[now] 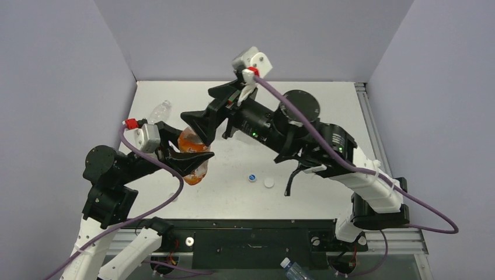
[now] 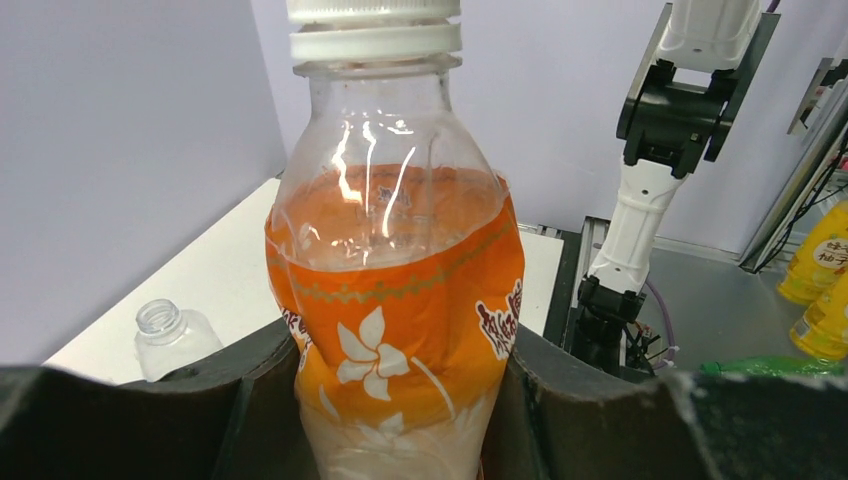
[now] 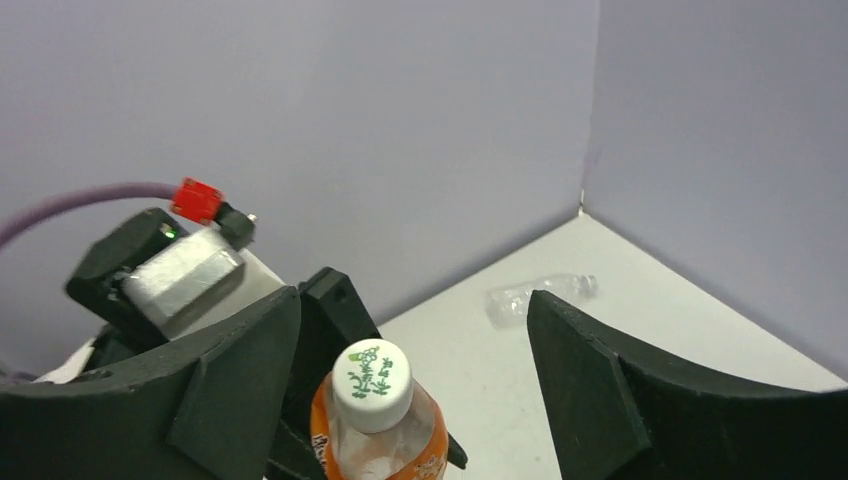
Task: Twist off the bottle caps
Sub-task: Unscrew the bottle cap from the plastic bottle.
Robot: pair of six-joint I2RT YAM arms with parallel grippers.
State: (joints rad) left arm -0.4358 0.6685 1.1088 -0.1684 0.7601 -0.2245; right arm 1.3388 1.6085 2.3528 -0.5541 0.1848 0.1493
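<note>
The round white ridged plastic cap (image 3: 371, 384) sits on top of the orange plastic bottle (image 2: 395, 300), screwed down on its neck. It has a little green drawing on its top.

The left gripper (image 1: 188, 154) is clamped on the lower part of this bottle, with one black finger pressed on each side. I cannot tell if the bottom of the bottle touches the table.

The right gripper (image 3: 412, 320) hangs over the cap with its two black fingers far apart. One finger is on each side of the cap, and they do not touch it.

Two loose caps lie on the white table (image 1: 303, 93) to the right of the bottle, close to each other: a small blue cap with a white top (image 1: 252, 178) and a small white cap (image 1: 268, 182).

A clear plastic bottle (image 1: 159, 111) lies on its side near the far left corner, and its mouth is open
</note>
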